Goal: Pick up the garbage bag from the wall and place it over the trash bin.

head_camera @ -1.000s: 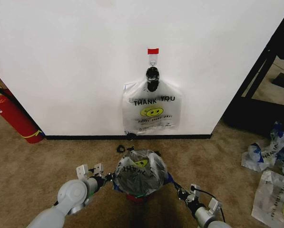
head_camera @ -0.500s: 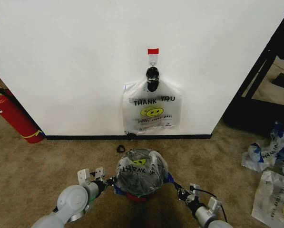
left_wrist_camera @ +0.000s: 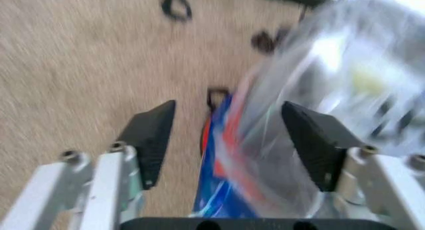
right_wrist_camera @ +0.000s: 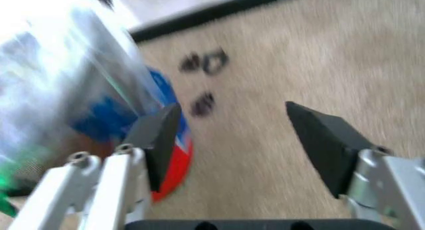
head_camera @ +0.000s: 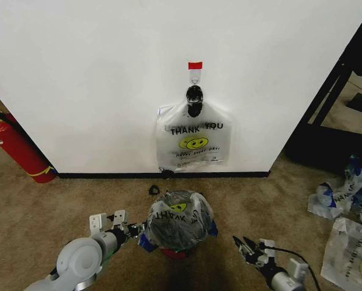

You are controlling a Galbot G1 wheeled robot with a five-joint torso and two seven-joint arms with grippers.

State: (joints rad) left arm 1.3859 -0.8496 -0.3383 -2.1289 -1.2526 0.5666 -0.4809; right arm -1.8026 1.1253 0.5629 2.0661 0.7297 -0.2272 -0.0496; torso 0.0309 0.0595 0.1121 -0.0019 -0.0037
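Between the spread fingers [left_wrist_camera: 154, 135] of the left gripper [left_wrist_camera: 229, 140] hangs a fold of the garbage bag [head_camera: 179, 219], ungripped, at the bag's left side. The bag lies draped over the trash bin [head_camera: 176, 251], on the carpet [head_camera: 59, 200] near the wall [head_camera: 96, 85]. To the right and nearer, the right gripper [head_camera: 246, 247] is released too, apart from the bin. A white "THANK YOU" bag [head_camera: 193, 142] hangs on the wall's hook [head_camera: 194, 77].

Translucent white garbage bag [head_camera: 179, 218], blue patches, yellow smiley, black lettering
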